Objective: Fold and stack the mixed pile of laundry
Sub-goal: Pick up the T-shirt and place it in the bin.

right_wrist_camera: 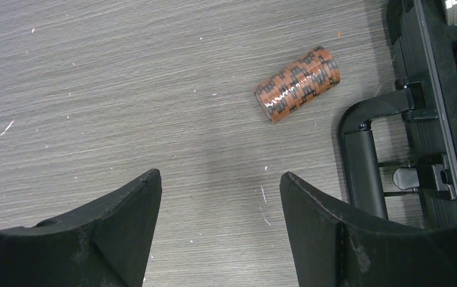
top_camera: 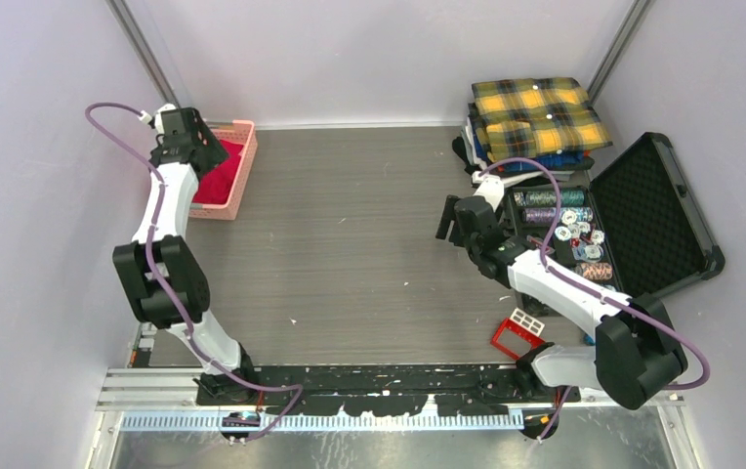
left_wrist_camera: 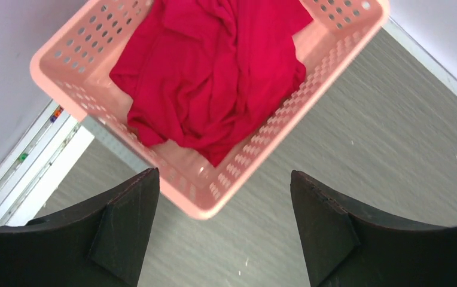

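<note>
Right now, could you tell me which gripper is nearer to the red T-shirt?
Left. The left gripper hovers above the pink basket holding the red T-shirt; the right gripper is far off, beside the open black case.

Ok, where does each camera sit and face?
Top external: above and behind, looking down on table, left arm, right arm.
Left wrist: looks down past open left gripper at red T-shirt in pink basket.
Right wrist: looks down past open right gripper at chip roll beside black case.
Shared: top and left wrist both show basket and T-shirt.
</note>
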`<action>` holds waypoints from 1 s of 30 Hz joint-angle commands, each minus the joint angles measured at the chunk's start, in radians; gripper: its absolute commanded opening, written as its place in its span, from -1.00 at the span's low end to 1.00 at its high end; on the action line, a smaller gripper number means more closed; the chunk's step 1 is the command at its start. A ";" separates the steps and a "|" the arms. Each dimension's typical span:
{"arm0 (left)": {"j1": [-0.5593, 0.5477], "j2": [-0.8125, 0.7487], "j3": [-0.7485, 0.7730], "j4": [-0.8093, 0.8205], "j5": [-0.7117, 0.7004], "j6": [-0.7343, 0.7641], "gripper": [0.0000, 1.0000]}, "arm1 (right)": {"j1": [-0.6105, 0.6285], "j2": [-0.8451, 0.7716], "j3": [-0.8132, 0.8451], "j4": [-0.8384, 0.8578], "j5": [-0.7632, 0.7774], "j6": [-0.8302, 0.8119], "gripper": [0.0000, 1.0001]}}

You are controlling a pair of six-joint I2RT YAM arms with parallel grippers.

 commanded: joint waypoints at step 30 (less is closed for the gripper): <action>0.004 0.620 0.629 0.096 -0.187 0.018 0.50 | 0.005 0.013 0.051 0.030 0.008 -0.007 0.44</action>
